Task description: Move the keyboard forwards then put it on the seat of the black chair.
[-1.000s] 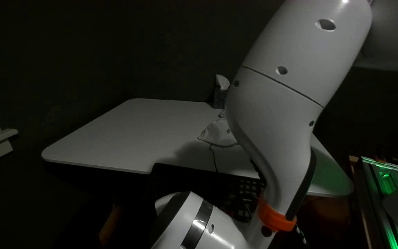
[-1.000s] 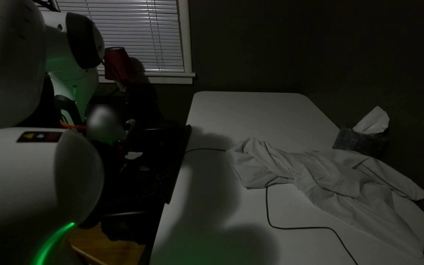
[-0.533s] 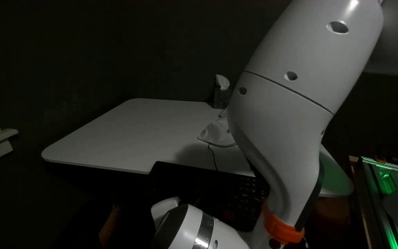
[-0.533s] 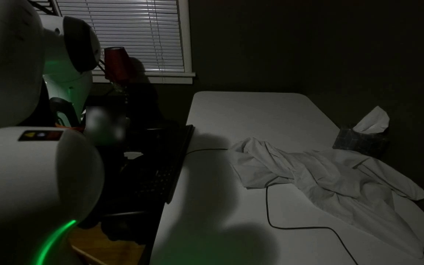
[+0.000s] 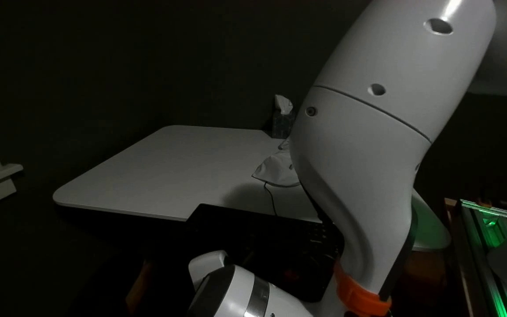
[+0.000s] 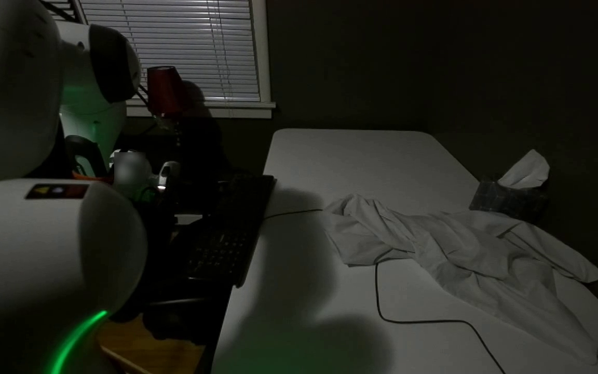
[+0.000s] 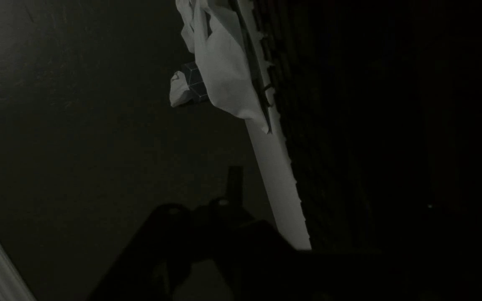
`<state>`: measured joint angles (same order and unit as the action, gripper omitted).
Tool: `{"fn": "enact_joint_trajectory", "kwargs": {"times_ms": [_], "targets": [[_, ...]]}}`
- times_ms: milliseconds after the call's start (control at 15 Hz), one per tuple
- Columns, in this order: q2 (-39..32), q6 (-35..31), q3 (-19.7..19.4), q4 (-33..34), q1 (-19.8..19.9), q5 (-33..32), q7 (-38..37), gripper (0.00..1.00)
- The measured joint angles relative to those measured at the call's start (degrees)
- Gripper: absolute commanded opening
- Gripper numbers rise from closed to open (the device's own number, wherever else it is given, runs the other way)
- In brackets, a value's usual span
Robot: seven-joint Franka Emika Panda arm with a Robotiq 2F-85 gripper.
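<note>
End effector [image 7: 201, 213], angular and black, spread or pinching I cannot tell, shows near the knobbly, rectangular keyboard [image 6: 230, 231].

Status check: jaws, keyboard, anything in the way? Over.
Jaws: spread or pinching, cannot tell. Keyboard along edge of table. Cord between keyboard and white cloth might snag.

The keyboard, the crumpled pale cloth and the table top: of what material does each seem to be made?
Keyboard: probably plastic, from its rows of dark keys; the dim light leaves the finish open.
Cloth: looks like thin, matt fabric, from its soft folds and creases.
Table top: perhaps laminate, matt, as its pale surface looks smooth and even.
</note>
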<state>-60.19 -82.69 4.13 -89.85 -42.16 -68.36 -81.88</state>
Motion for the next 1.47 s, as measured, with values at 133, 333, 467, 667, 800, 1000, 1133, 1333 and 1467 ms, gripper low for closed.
{"fn": "enact_joint_trajectory", "kwargs": {"times_ms": [133,333,467,667,800,1000,1133,1333,1467], "targets": [[0.0,0.0,0.2,0.0,0.2,0.0,0.0,0.24],[0.0,0.0,0.4,0.0,0.4,0.0,0.0,0.11],[0.0,0.1,0.6,0.0,0.5,0.0,0.1,0.15],[0.0,0.5,0.7,0.1,0.6,0.0,0.4,0.13],[0.0,0.8,0.7,0.1,0.6,0.0,0.6,0.05],[0.1,1.0,1.2,0.2,0.6,-0.4,1.3,0.05],[0.3,1.0,1.8,0.1,0.6,-0.6,1.9,0.05],[1.2,0.9,2.7,0.1,0.6,-2.1,2.4,0.05],[2.2,0.0,3.8,0.0,0.6,-3.9,2.4,0.05]]}}
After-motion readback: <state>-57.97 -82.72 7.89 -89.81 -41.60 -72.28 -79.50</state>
